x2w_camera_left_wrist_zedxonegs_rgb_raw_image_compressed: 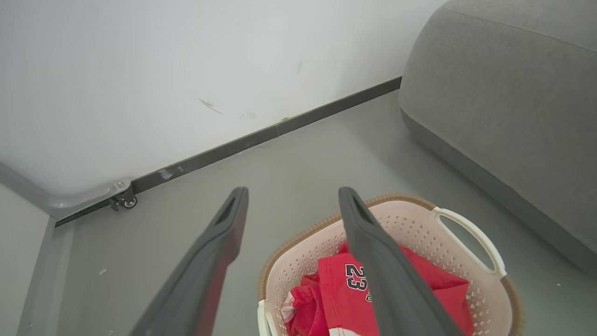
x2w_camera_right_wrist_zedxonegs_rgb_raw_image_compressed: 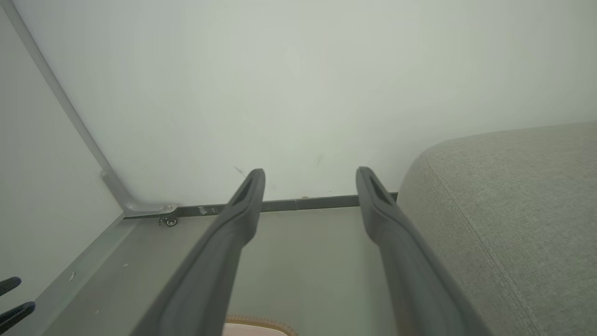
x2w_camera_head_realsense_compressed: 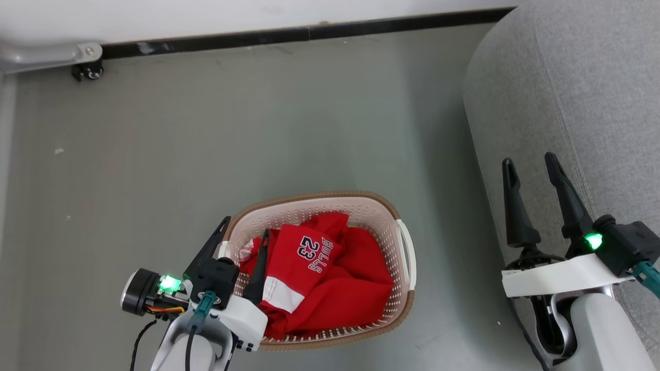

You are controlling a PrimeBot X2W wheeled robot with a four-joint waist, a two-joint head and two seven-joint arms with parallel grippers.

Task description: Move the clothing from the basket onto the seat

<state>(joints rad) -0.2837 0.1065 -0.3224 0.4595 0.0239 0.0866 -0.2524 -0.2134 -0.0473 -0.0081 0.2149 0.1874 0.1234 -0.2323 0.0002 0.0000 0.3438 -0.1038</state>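
Observation:
The cream basket (x2w_camera_head_realsense_compressed: 397, 242) with a brown rim stands on the floor in the lower middle of the head view. Red clothing (x2w_camera_head_realsense_compressed: 330, 288) fills it, a "BULLS 23" jersey (x2w_camera_head_realsense_compressed: 304, 257) lying on top of a plain red piece. My left gripper (x2w_camera_head_realsense_compressed: 246, 229) hangs open over the basket's left rim, one finger outside the rim and one above the jersey, holding nothing. In the left wrist view that gripper (x2w_camera_left_wrist_zedxonegs_rgb_raw_image_compressed: 293, 196) frames the basket (x2w_camera_left_wrist_zedxonegs_rgb_raw_image_compressed: 466, 224) and the jersey (x2w_camera_left_wrist_zedxonegs_rgb_raw_image_compressed: 343, 284). The grey seat (x2w_camera_head_realsense_compressed: 582, 93) rises at the right. My right gripper (x2w_camera_head_realsense_compressed: 531, 164) stands open beside its edge, empty; the right wrist view shows this gripper (x2w_camera_right_wrist_zedxonegs_rgb_raw_image_compressed: 310, 175) and the seat (x2w_camera_right_wrist_zedxonegs_rgb_raw_image_compressed: 513, 205).
A white wall with a dark baseboard (x2w_camera_head_realsense_compressed: 309, 35) runs along the back. A grey metal frame with a small caster (x2w_camera_head_realsense_compressed: 87, 69) sits at the back left. Bare grey floor (x2w_camera_head_realsense_compressed: 232, 129) lies between the basket and the wall.

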